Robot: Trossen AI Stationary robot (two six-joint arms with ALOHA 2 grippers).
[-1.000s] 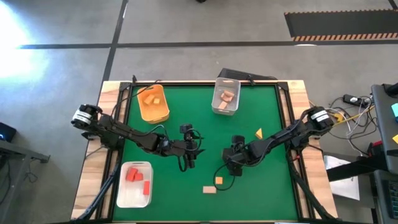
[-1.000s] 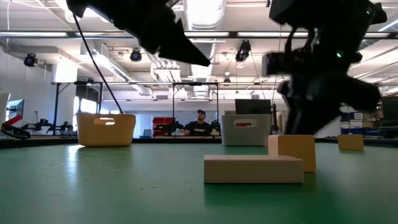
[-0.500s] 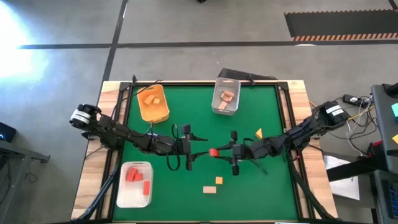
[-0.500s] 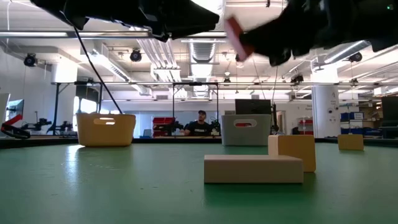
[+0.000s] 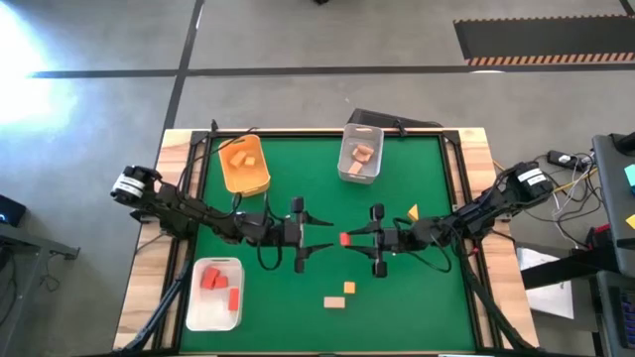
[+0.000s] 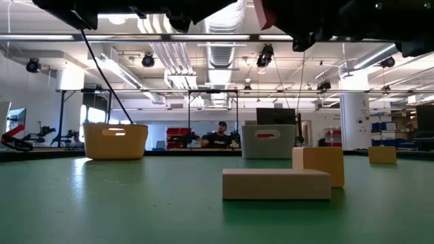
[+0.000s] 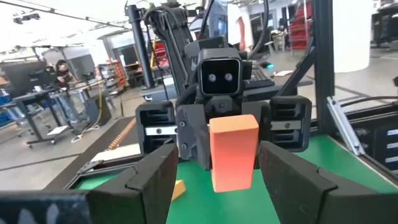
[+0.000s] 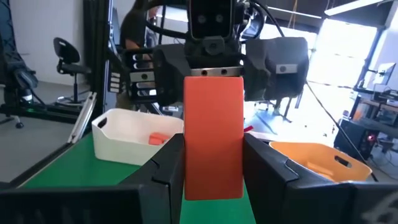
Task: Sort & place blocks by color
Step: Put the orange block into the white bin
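My right gripper hangs level over the table's middle, shut on a red block. My left gripper faces it from the table's left, open. In the left wrist view the red block stands just ahead of my left gripper, whose fingers flank it without touching. A tan block and a yellow-orange block lie flat near the near edge, and another yellow-orange block lies toward the right. Red blocks rest in the white bin. My right gripper pinches the red block between its two fingers, on two opposite long faces. The fingers come level from the table's right. The block is lifted clear of the table and sticks out past the fingertips toward my left gripper.
An orange bin with yellow-orange blocks and a clear bin with tan blocks stand at the far edge. The white bin sits at the near left corner. In the low view the tan block lies in front of the yellow-orange one.
My right gripper has risen from the table with the red block, swung from pointing down to level, and moved toward the table's left. My left gripper has also turned level and moved a little right, so it now faces the block.
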